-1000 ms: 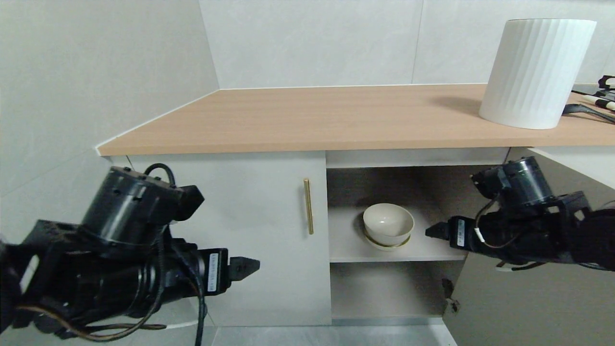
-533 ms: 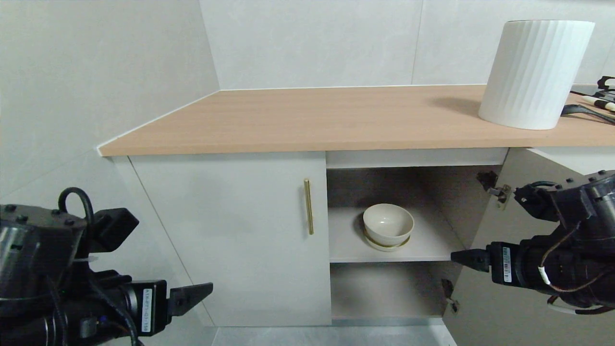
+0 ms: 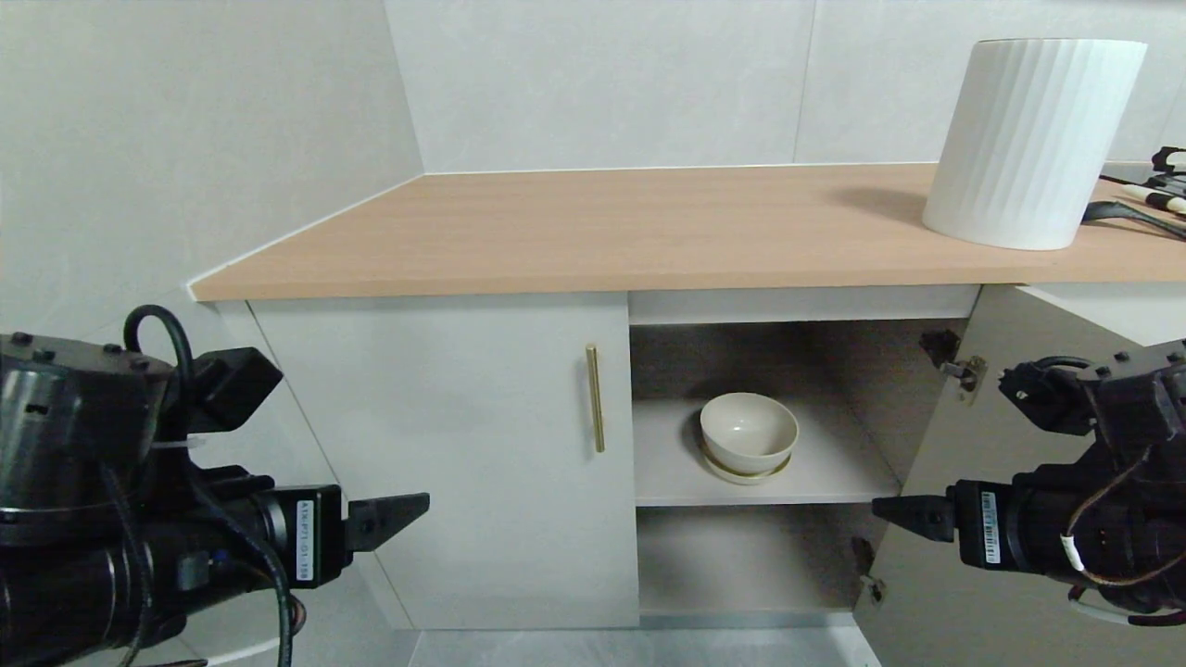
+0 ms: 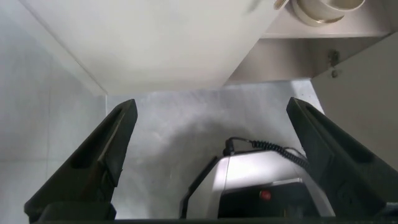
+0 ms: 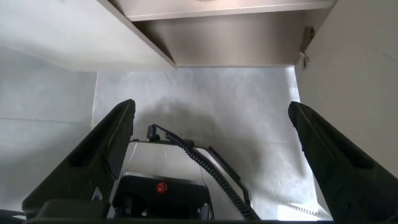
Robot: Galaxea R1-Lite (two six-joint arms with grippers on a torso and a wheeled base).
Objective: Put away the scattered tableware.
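A cream bowl [image 3: 749, 432] sits on a small plate [image 3: 741, 471] on the middle shelf [image 3: 834, 477] of the open cabinet; the bowl [image 4: 323, 7] also shows at the edge of the left wrist view. My left gripper [image 3: 408, 510] hangs low in front of the closed left door, open with nothing between its fingers [image 4: 93, 168]. My right gripper [image 3: 889, 509] is low at the cabinet's right side, in front of the swung-out door, below and right of the bowl. It is open and holds nothing [image 5: 211, 107].
A tall white ribbed container [image 3: 1030, 139] stands on the wooden countertop [image 3: 593, 222], with dark utensils [image 3: 1149, 202] beside it at the far right. The closed left door has a brass handle [image 3: 594, 396]. The right door [image 3: 927, 611] stands open. A bare lower compartment [image 3: 741, 556] lies under the shelf.
Both arms have drawn back from the cabinet and risen slightly. The right gripper has left the shelf beside the bowl. In the last half second the left gripper rose slightly.
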